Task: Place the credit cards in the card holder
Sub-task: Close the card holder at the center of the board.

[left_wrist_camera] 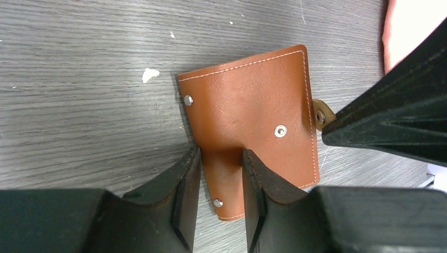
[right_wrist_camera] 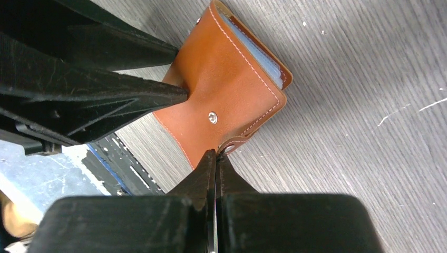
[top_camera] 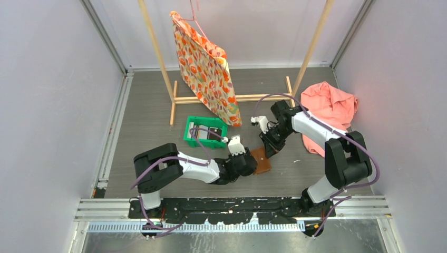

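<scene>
Top view: the brown leather bifold card holder [top_camera: 262,161] lies closed on the grey tabletop [top_camera: 147,105] between both arms. The credit cards [top_camera: 210,134], thin light and dark plastic rectangles, sit apart in the green plastic bin [top_camera: 203,143] to its far left. With both arms engaged, neither is free to fetch a card. Left wrist view: the left gripper [left_wrist_camera: 220,174] has its jaws narrow, pinching the near fold of the holder. The leather bulges there, so a pull may slide off the smooth cover or drag the holder along. Right wrist view: the right gripper [right_wrist_camera: 216,158] has its jaws pressed together on the small snap tab [right_wrist_camera: 234,143]. The bite is at the very tips, so lifting may release the tab, and opposed pulls may twist the holder.
</scene>
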Robot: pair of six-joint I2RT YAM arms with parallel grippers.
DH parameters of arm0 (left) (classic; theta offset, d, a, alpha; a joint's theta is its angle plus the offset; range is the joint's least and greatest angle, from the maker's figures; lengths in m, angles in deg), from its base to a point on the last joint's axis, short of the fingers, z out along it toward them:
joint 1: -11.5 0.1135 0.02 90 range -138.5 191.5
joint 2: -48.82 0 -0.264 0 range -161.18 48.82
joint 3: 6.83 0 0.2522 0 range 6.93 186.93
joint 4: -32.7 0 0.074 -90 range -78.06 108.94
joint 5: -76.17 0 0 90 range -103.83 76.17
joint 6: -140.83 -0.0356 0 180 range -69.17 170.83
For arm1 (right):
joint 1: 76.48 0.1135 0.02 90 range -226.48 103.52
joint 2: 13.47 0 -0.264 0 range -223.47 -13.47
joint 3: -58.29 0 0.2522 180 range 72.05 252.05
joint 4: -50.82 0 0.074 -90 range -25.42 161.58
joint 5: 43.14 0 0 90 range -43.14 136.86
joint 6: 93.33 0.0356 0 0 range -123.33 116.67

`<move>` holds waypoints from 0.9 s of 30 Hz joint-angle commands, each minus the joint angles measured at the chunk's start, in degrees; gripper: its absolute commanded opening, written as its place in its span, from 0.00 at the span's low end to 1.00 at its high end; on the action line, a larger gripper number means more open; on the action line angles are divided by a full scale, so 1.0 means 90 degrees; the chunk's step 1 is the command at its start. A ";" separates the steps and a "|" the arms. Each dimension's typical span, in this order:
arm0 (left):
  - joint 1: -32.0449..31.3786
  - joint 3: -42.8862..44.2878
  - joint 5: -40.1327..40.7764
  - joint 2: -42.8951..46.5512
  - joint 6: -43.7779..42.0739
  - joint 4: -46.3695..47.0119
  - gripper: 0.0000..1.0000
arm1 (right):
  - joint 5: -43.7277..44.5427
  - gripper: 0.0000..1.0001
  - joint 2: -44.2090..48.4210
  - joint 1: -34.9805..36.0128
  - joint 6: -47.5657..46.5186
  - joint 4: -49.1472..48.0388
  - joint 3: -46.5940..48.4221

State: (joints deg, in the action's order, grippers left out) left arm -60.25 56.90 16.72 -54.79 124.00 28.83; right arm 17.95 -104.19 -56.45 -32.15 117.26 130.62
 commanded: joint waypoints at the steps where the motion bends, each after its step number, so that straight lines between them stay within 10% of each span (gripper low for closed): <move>1: 0.0187 -0.0265 -0.0093 -0.0635 -0.0102 -0.1286 0.27 | -0.0119 0.01 0.0603 -0.0062 -0.0371 0.0021 -0.0114; 27: 0.0228 -0.0488 -0.0330 -0.0355 -0.0214 -0.0721 0.24 | -0.0267 0.01 -0.0088 0.0231 -0.0309 0.0020 -0.0056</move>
State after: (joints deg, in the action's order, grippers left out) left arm -58.85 56.58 15.32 -55.77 125.59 32.26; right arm 18.74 -102.46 -55.45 -35.97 116.61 128.72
